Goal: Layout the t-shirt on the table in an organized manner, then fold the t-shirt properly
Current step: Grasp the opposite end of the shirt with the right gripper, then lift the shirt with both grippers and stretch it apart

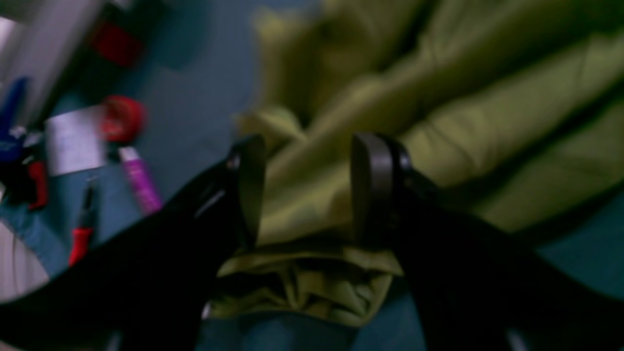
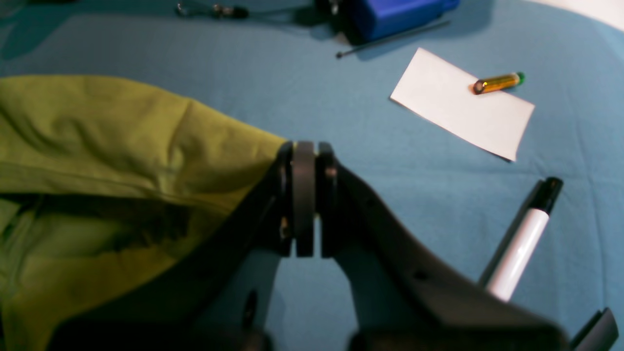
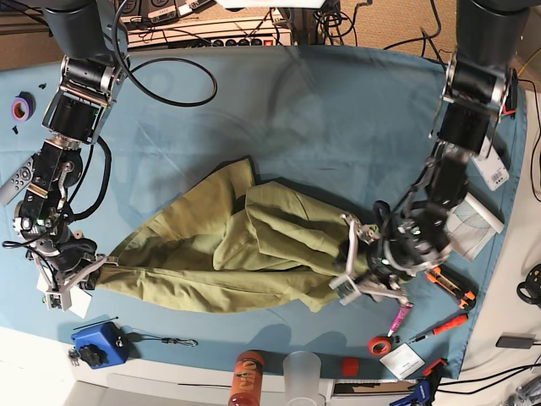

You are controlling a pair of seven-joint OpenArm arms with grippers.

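The olive-green t-shirt (image 3: 228,245) lies crumpled and stretched sideways across the near half of the teal table (image 3: 321,118). In the base view my right gripper (image 3: 97,264) is at the shirt's left tip. The right wrist view shows that gripper (image 2: 304,146) shut on the edge of the t-shirt (image 2: 122,136). At the shirt's right end is my left gripper (image 3: 345,255). In the left wrist view this gripper (image 1: 307,146) stands open, its fingers either side of a bunched fold of the t-shirt (image 1: 438,122).
A white card (image 2: 458,112), a small yellow battery (image 2: 497,82) and a marker pen (image 2: 521,243) lie by my right gripper. Along the near edge stand a blue box (image 3: 93,347), an orange bottle (image 3: 247,376) and a clear cup (image 3: 303,372). A red tape roll (image 3: 379,345), a pink marker (image 3: 399,320) and red-handled pliers (image 3: 444,326) lie near my left gripper.
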